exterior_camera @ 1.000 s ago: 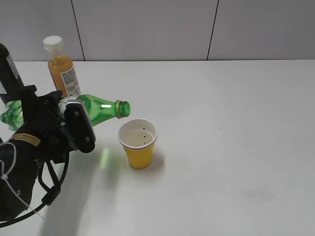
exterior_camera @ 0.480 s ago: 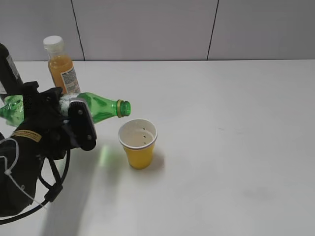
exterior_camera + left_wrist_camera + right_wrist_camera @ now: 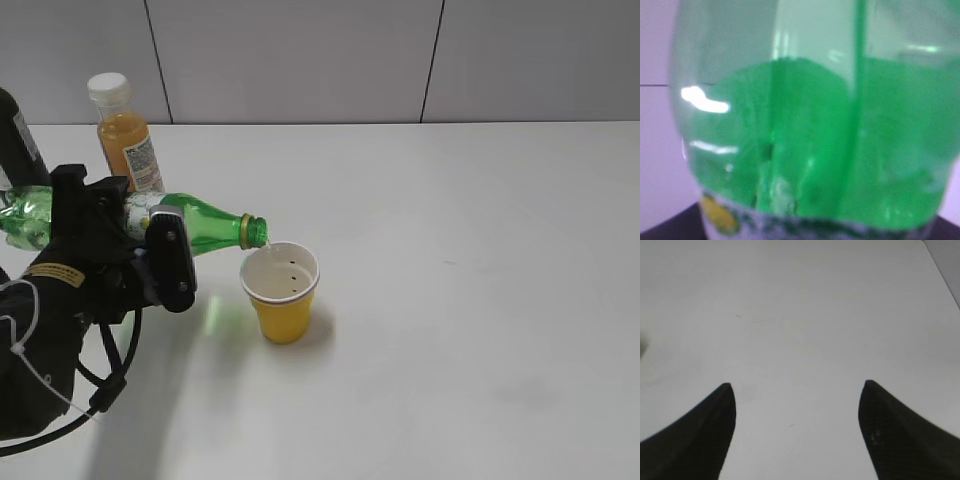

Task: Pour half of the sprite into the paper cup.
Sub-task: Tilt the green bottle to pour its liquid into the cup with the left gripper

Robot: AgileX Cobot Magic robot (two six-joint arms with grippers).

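The sprite [image 3: 205, 226], a green plastic bottle with no cap, lies almost level in my left gripper [image 3: 150, 250], which is shut on its labelled middle. Its open mouth points right and slightly down, just over the near-left rim of the paper cup [image 3: 281, 292], a small yellow cup with a white inside standing on the table. The sprite fills the left wrist view [image 3: 810, 150], green and blurred, hiding the jaws. My right gripper [image 3: 796, 390] is open and empty over bare white table; it does not show in the exterior view.
An orange juice bottle [image 3: 126, 135] with a white cap stands behind my left arm. A dark bottle [image 3: 18, 150] stands at the far left edge. The white table [image 3: 480, 300] stretches to the right of the cup, with a grey wall behind.
The sprite has tipped further: its base rose at the left and its mouth dropped and moved right, now over the cup's rim. The cup has not moved.
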